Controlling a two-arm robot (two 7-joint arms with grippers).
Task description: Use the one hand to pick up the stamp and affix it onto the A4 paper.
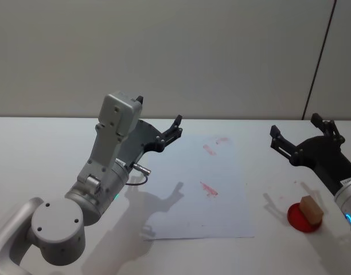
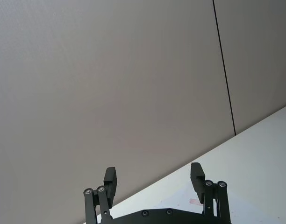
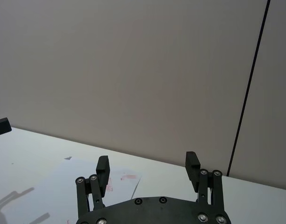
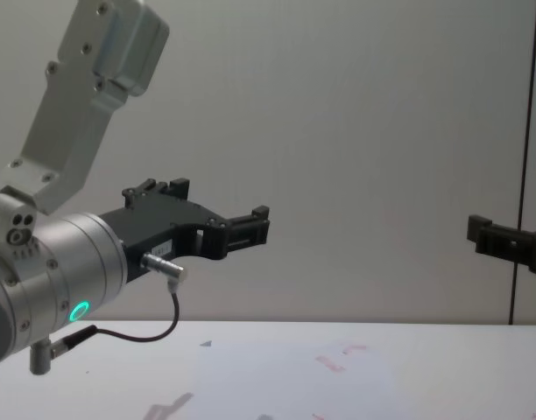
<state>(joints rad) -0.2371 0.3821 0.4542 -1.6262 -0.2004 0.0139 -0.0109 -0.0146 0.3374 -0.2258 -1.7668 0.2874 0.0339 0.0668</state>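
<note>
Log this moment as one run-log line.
stamp: on red disc, untouched | right gripper: open, raised, apart from stamp | left gripper: open, raised by A4 paper

Matt black jaws on the right gripper (image 1: pixel 295 125) and left gripper (image 2: pixel 153 171). Below the right jaws, the stamp (image 1: pixel 311 209) looks like bare matt wood; the A4 paper (image 1: pixel 221 189) lies thin and matt on a smooth white tabletop (image 1: pixel 43 154).

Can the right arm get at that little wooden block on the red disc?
Probably yes. The stamp sits uncovered on the red disc, and the right gripper hangs open above the table close by, with nothing between them.
</note>
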